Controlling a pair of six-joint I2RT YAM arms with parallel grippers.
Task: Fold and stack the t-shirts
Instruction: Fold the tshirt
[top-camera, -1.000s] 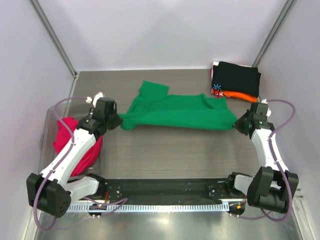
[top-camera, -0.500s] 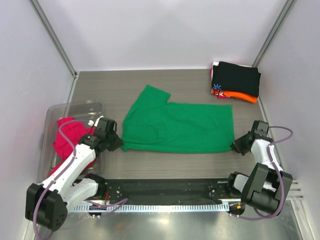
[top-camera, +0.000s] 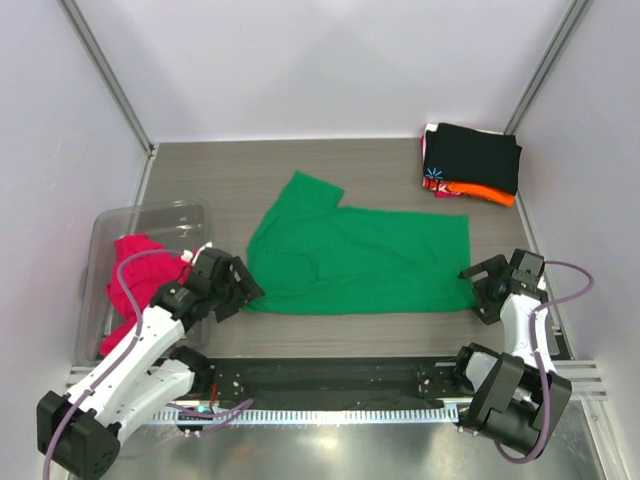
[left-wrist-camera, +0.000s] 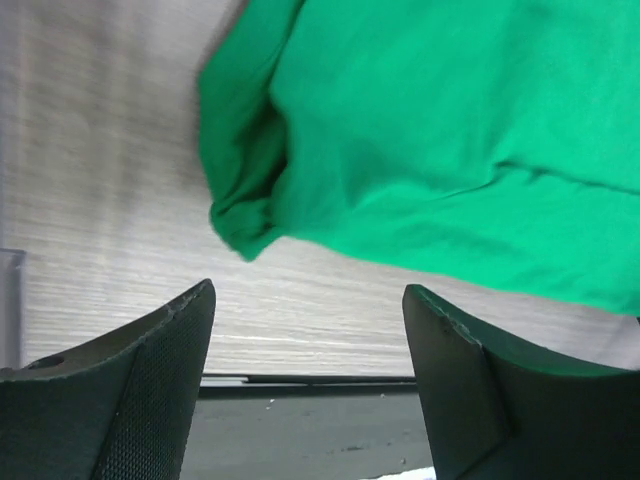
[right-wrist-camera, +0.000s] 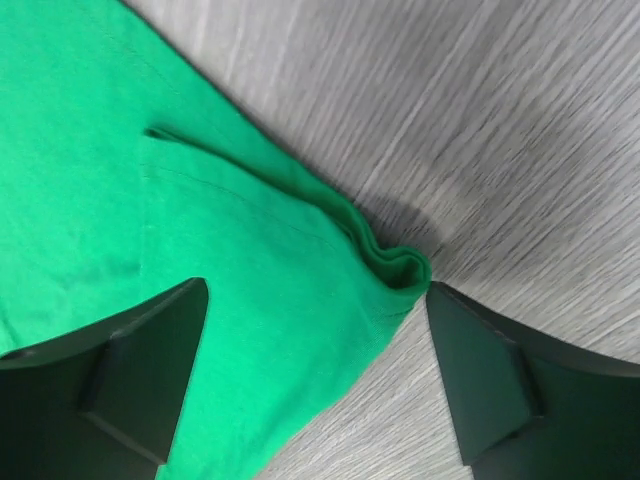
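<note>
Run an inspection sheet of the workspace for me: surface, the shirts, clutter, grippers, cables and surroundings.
Surface: grey wood-grain table, bare around the shirts.
Job's things: green t-shirt spread flat mid-table, one sleeve pointing to the far left; folded stack, black on top, in the far right corner; pink t-shirt bunched in the clear bin.
Clutter: nothing seen.
Grippers: left gripper open at the green shirt's near left corner; right gripper open at its near right corner; neither clamps cloth.
Cables: purple cables loop along both arms, off the green shirt.
Surroundings: white walls, metal corner posts.
</note>
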